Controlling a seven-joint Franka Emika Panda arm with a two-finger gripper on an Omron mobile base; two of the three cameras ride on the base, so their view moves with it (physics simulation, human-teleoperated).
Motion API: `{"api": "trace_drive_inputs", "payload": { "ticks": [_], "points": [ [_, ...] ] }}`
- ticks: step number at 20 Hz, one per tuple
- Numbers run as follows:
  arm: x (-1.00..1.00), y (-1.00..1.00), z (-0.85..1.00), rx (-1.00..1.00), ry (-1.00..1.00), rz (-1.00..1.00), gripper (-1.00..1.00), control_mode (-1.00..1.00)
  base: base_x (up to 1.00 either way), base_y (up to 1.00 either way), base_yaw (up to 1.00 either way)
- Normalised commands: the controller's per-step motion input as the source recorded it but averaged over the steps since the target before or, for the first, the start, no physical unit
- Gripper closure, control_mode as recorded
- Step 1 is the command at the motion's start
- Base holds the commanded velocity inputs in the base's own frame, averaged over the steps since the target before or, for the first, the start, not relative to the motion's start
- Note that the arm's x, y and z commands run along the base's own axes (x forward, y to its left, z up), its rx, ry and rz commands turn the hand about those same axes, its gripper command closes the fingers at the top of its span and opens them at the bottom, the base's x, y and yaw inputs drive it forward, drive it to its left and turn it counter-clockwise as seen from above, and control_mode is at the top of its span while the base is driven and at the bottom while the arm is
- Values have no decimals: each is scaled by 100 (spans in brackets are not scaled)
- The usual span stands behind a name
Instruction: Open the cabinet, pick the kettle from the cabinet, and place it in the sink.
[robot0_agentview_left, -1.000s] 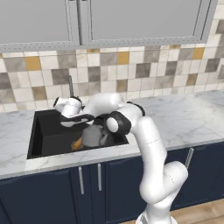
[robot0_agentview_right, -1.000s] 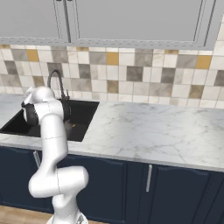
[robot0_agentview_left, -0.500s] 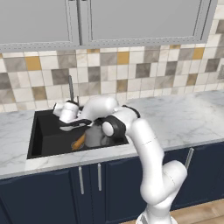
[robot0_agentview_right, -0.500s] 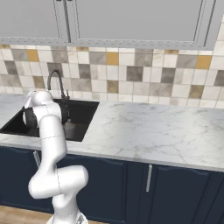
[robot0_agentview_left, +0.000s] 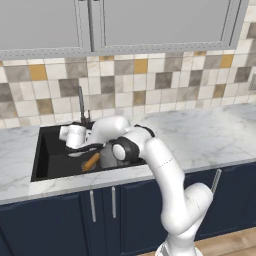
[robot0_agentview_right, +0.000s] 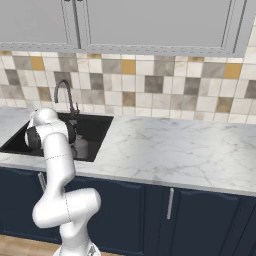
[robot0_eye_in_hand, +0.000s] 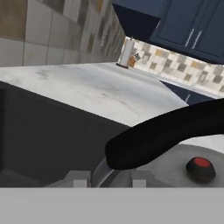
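Black rectangular sink basin (robot0_agentview_left: 47, 162), framed by white marble counter (robot0_agentview_left: 200, 135), holds the squat grey metal kettle (robot0_agentview_left: 107, 156). From the left base camera the kettle sits low in the basin, toward its right-hand part, with the white arm bent over the counter edge and down into the sink. A tan, wooden-looking object (robot0_agentview_left: 90, 162) lies in the basin just beside the kettle on its left; what it is cannot be told.

Gripper (robot0_agentview_left: 80, 148): over the basin, left of the kettle body, just in front of the thin upright metal faucet (robot0_agentview_left: 81, 105). In the hand view the kettle's black arched handle (robot0_eye_in_hand: 170, 131) runs across the frame directly above the two finger tips (robot0_eye_in_hand: 75, 179), jaws set narrow on either side of its lower end, so the gripper is clamped on the handle. The grey lid with a dark knob and red centre (robot0_eye_in_hand: 201, 167) shows at lower right of that view.

Right base camera: faucet (robot0_agentview_right: 66, 95) at the back rim of the sink (robot0_agentview_right: 97, 127); a grey patch of kettle (robot0_agentview_right: 81, 147) visible beside the arm's elbow joint.

Pale grey upper cabinets (robot0_agentview_left: 160, 22) hang above the tiled backsplash (robot0_agentview_left: 165, 85); navy lower cabinet fronts (robot0_agentview_left: 65, 220) sit under the counter.
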Motion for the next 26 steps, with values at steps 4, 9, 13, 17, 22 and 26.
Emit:
{"api": "trace_drive_inputs", "payload": {
  "ticks": [4, 9, 13, 17, 22, 26],
  "points": [
    [2, -10, 0, -2, -2, 8, 100, -100, 0, 0, 0],
    [3, -8, -3, 0, -5, 12, 100, -100, 0, 0, 0],
    [2, -13, -5, 0, -4, 12, 100, -100, 0, 0, 0],
    [6, -15, -5, 0, -1, 12, 100, -100, 0, 0, 0],
    [12, -2, -9, 3, 0, 13, 100, -100, 0, 0, 0],
    [16, 0, -11, 11, 0, 12, 100, -100, 0, 0, 0]
  ]
}}
